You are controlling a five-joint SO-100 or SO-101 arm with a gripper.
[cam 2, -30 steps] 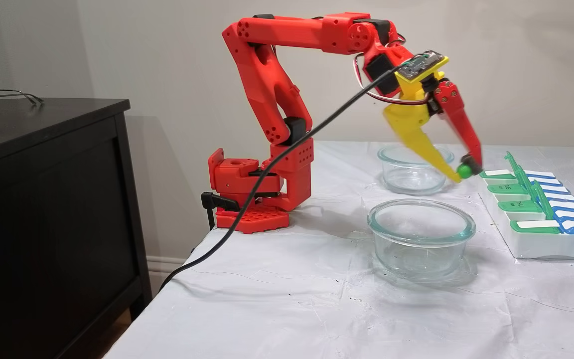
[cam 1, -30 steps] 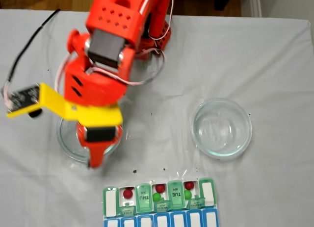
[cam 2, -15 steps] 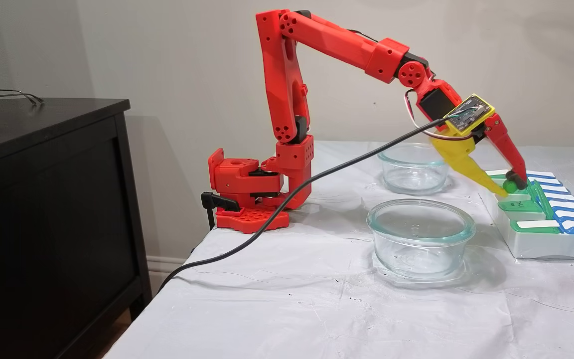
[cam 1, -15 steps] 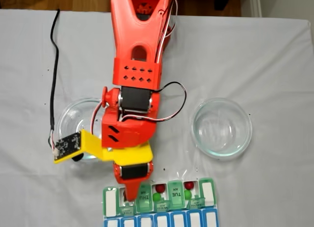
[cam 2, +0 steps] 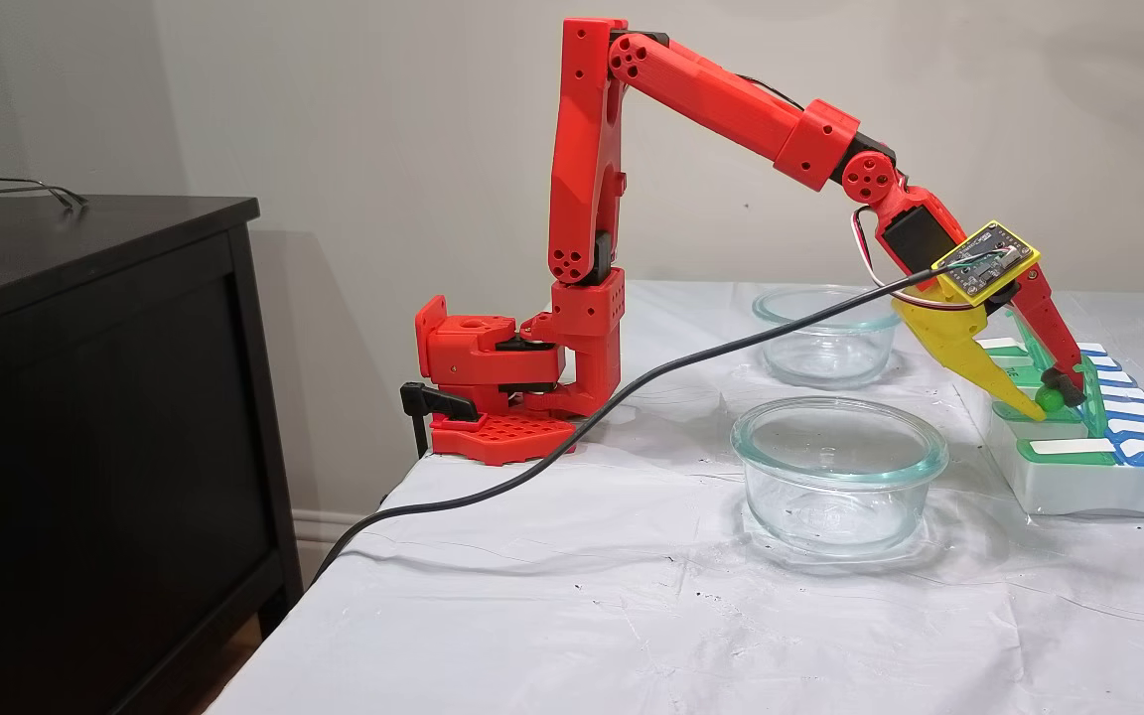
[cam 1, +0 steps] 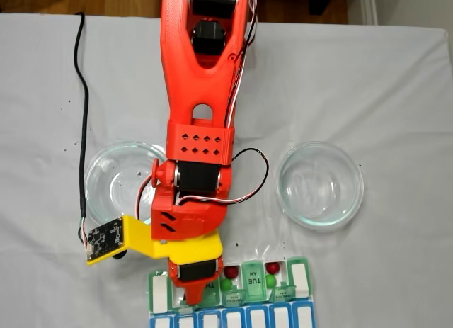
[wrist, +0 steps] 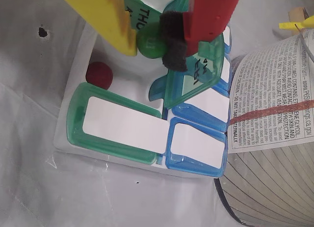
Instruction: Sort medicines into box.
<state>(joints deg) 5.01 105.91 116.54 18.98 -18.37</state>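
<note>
Green ball (wrist: 149, 43) sits pinched between the yellow finger (wrist: 110, 21) and the black-padded red finger (wrist: 206, 16) of the gripper (wrist: 154, 43), directly over an open compartment of the pill organizer (wrist: 66, 138). The wrist view shows a red ball (wrist: 99, 73) already lying in that same white compartment, below and left of the held ball, beside a raised green lid lettered FRI (wrist: 147, 13). From the side, a fixed view shows the green ball (cam 2: 1050, 399) at the gripper (cam 2: 1053, 397) tips, low over the organizer (cam 2: 1078, 492), among its upright lids. From above, a fixed view has the arm covering the held ball and that compartment; the gripper (cam 1: 191, 300) tips reach into the green row of the organizer (cam 1: 300, 278). Further right in that row lie two red balls (cam 1: 231, 272) (cam 1: 272, 268) and two green ones (cam 1: 226, 285) (cam 1: 270, 280). Two glass bowls (cam 1: 320, 183) (cam 1: 113, 183) stand on the white cloth (cam 1: 396, 94) behind the organizer. A printed paper-wrapped container (wrist: 274, 138) stands just beside the blue lids (wrist: 196, 148) in the wrist view, cut off at the frame edge.
</note>
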